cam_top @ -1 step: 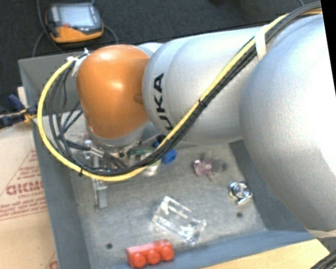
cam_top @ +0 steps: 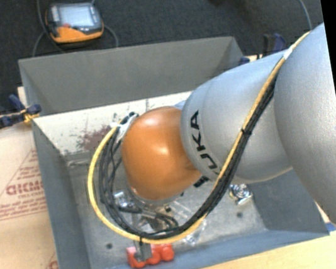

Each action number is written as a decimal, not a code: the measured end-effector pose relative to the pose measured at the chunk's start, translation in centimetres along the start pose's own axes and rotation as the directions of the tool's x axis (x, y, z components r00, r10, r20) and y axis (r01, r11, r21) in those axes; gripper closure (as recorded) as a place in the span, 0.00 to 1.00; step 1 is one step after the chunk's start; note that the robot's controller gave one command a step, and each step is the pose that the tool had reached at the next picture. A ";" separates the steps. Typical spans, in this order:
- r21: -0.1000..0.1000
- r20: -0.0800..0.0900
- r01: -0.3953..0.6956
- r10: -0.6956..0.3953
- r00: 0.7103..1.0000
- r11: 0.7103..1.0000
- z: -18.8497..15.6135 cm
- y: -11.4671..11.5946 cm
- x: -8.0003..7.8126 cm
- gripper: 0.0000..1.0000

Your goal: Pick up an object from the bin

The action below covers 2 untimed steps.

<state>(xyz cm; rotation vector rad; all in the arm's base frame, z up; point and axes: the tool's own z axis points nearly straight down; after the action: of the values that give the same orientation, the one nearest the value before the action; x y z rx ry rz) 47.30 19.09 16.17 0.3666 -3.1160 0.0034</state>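
Gripper (cam_top: 149, 222) hangs in the bin (cam_top: 59, 200) near the red piece (cam_top: 151, 255), open or closed I cannot tell, so best descend straight, clear of the wall

The arm's orange cover (cam_top: 155, 155) hangs inside the grey bin (cam_top: 58, 200), near a red lumpy thing (cam_top: 155, 256).

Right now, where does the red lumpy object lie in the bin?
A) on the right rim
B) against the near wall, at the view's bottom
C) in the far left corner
B: the red lumpy object rests on the floor against the bin wall nearest the view's bottom.
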 end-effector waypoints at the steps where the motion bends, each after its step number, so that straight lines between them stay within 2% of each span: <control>1: 0.002 0.002 0.212 -0.212 0.977 0.977 6.9 -10.7 -0.4 0.00; 2: -0.001 0.012 0.112 -0.112 0.994 0.994 9.1 -7.6 0.1 0.00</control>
<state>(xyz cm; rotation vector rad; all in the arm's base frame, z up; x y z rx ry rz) 48.94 11.62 7.09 0.5426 -3.1015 -0.0012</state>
